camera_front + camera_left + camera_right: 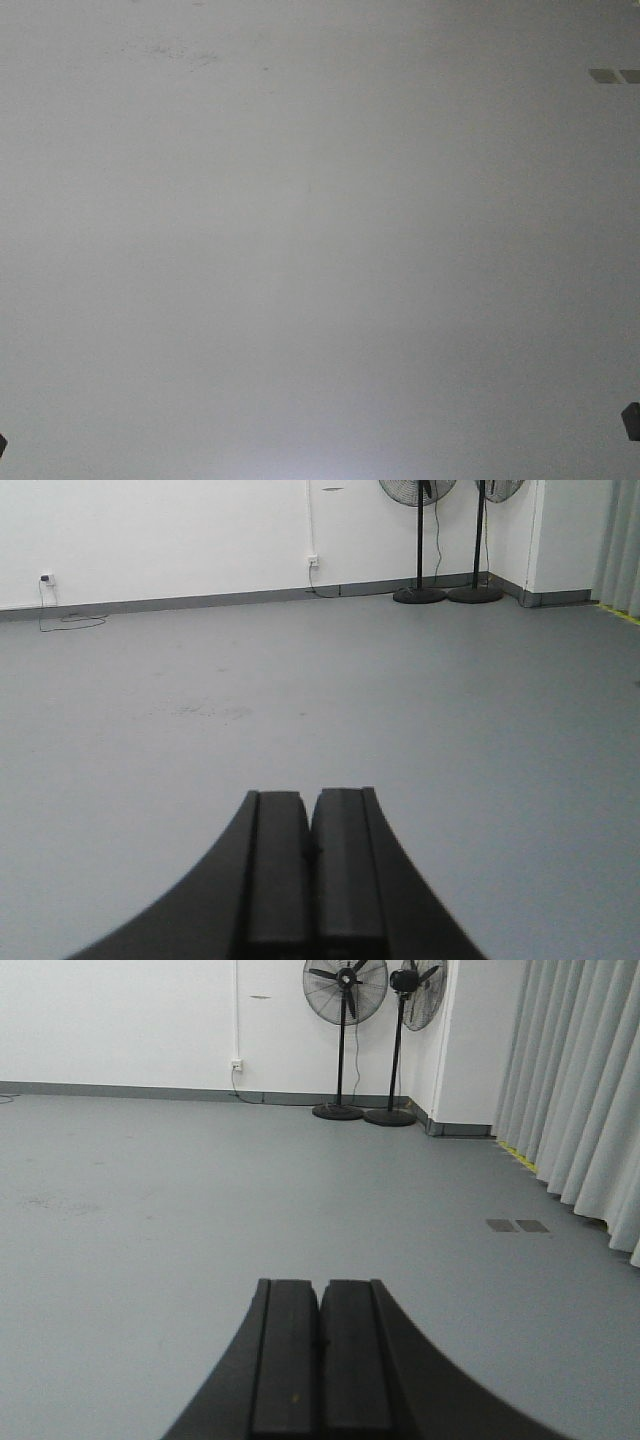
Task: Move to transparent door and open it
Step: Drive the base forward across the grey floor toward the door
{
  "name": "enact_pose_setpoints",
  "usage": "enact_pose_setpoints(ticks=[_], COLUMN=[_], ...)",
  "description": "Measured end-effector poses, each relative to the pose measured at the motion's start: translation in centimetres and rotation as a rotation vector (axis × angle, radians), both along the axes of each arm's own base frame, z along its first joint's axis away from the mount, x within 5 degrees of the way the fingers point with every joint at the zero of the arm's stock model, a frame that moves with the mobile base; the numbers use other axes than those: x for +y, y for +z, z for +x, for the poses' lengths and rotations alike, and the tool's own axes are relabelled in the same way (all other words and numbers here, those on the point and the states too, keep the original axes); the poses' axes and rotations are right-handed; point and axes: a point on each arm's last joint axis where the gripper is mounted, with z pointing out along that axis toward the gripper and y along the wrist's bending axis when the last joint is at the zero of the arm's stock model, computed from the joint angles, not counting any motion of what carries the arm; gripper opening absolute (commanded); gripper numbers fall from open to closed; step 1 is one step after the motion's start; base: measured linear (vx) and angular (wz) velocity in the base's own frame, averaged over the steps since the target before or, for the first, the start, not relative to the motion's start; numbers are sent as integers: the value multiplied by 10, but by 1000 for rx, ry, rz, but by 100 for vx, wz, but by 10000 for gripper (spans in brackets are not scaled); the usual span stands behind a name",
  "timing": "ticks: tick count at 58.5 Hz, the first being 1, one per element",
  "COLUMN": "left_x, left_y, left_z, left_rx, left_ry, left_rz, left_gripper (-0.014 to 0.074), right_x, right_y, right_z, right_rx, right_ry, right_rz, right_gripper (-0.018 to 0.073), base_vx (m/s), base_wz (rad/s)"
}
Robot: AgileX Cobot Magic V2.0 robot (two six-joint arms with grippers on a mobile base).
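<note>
The transparent door is out of view in all three views. My left gripper (311, 798) points low over bare grey floor, its two black fingers pressed together with nothing between them. My right gripper (321, 1286) is in the same pose over the floor, shut and holding nothing. The front view shows only grey floor, with a dark shape at each bottom corner (631, 420).
Two black pedestal fans (345, 1040) stand against the white back wall near a corner pillar (470, 1040). Grey curtains (580, 1100) hang along the right side above a yellow floor line. Two floor plates (518, 1226) lie to the right. A wall socket with cable (46, 580) is far left.
</note>
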Motion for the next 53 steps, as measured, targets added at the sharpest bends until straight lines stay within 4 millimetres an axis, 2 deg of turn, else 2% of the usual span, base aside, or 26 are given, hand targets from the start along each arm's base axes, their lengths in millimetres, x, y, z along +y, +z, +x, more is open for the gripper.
enact_pose_setpoints(ticks=[25, 53], left_x=[0, 0], left_y=[0, 0], left_z=[0, 0], left_rx=[0, 0], left_ry=[0, 0], left_rz=[0, 0], left_gripper=[-6, -6], right_x=[0, 0], right_y=[0, 0], right_z=[0, 0], right_rx=[0, 0], right_ry=[0, 0], right_rz=[0, 0], right_gripper=[-6, -6], base_vx=[23, 35], base_wz=[-5, 2])
